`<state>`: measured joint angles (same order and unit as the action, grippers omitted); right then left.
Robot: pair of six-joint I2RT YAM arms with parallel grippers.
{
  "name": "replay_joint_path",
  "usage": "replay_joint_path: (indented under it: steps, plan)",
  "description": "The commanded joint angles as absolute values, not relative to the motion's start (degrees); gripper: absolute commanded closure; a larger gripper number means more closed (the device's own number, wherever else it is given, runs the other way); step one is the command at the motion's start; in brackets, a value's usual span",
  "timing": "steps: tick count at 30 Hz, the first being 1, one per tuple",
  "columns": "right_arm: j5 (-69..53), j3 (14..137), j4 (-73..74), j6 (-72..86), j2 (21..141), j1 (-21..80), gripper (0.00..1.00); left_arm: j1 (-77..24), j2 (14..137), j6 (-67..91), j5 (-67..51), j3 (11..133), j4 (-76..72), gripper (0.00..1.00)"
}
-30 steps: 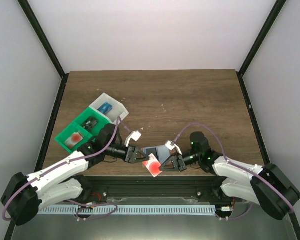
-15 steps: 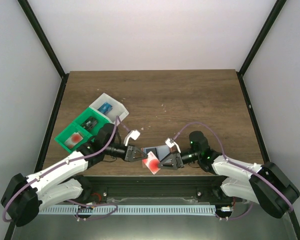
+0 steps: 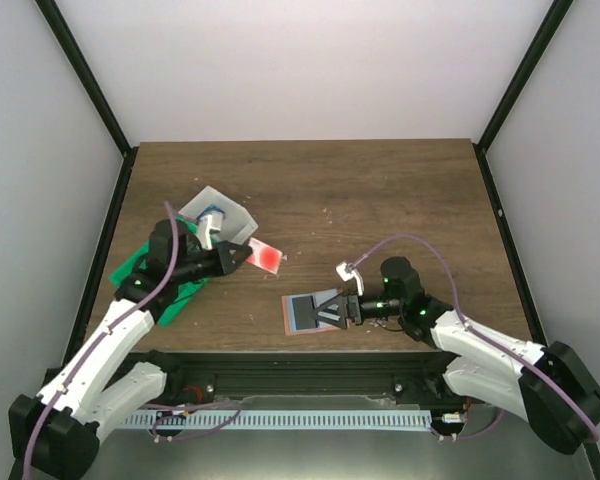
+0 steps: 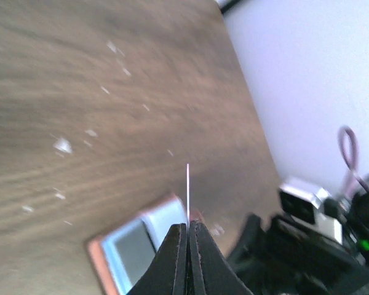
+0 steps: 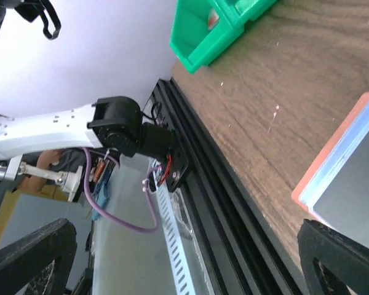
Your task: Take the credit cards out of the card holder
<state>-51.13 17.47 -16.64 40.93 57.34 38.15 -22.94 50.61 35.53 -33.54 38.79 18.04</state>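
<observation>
Left fingers [image 4: 172, 261] pinched shut, right fingers [image 5: 37, 253] spread wide apart

Trays [image 3: 235, 213] at table [image 3: 380, 200] left, credit card [image 3: 266, 258] just right of them, card holder [image 3: 302, 314] nearer front (centre).

You have soft, even light with faint shadows; the top view is sharp, but your left wrist view blurs the table [image 4: 80, 104] and card holder [image 4: 132, 249].

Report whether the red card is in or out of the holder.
Out: the left gripper pinches the red card, well apart from the card holder.
</observation>
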Motion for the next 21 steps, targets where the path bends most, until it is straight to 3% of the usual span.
replay_joint_path:
  steps: [1,8,11,21]
  plan:
    - [-44.76,22.34,-7.64,36.43,53.83,38.50,0.00,-15.93,48.70,32.75,-24.47,40.77,23.85,1.00]
    - [-43.75,22.77,-4.47,34.52,52.35,38.50,0.00,-1.42,53.50,29.61,-16.39,48.04,32.38,1.00]
    - [-46.02,22.27,-4.58,34.67,52.19,38.50,0.00,5.70,54.52,31.97,-20.67,49.67,29.86,1.00]
    - [-46.80,26.17,-2.10,29.53,55.69,38.50,0.00,15.90,58.48,38.09,-8.56,54.74,30.81,1.00]
